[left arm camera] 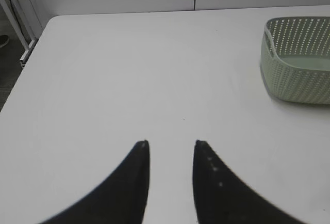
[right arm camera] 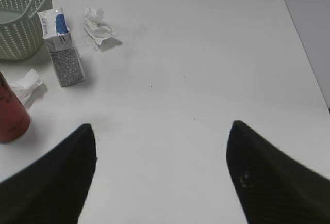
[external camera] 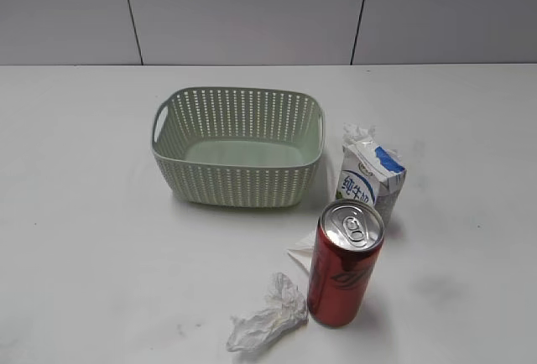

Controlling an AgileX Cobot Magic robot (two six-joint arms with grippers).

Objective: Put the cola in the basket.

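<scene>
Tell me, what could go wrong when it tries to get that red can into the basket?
The cola is tall and slim, so a nudge from the open right gripper could tip it. The milk carton stands just behind it and crumpled paper lies beside it; either might get knocked or pinched too. The basket looks light, so a bump on its rim could shift it.

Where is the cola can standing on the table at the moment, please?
In the exterior view the cola stands upright front and right of centre, nearer the camera than the basket, just in front of the milk carton with crumpled paper at its left.
</scene>
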